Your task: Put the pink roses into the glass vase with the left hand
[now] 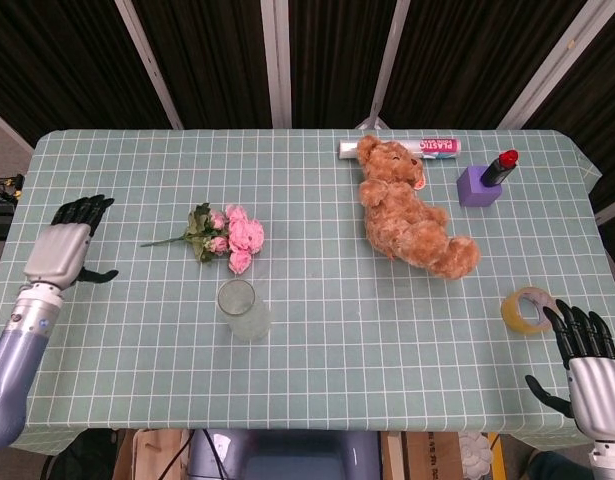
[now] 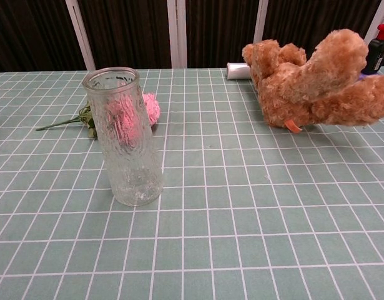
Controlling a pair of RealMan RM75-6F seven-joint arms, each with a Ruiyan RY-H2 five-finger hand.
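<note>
Task barely begun — the pink roses (image 1: 230,238) lie flat on the table (image 1: 317,320) just beyond the empty, upright glass vase (image 1: 241,309), while the left hand (image 1: 65,246), empty with fingers apart, hovers well left — grasp and insertion remain.

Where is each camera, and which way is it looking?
Head view: sits high, looking steeply down at the whole green checked tablecloth; the left hand and right hand show, both empty.
Chest view: sits low at the near table edge, looking across at the clear glass vase; no part of the robot shows.
Both share: the vase, the pink roses lying just behind it, the brown teddy bear and the red-capped black bottle.
</note>
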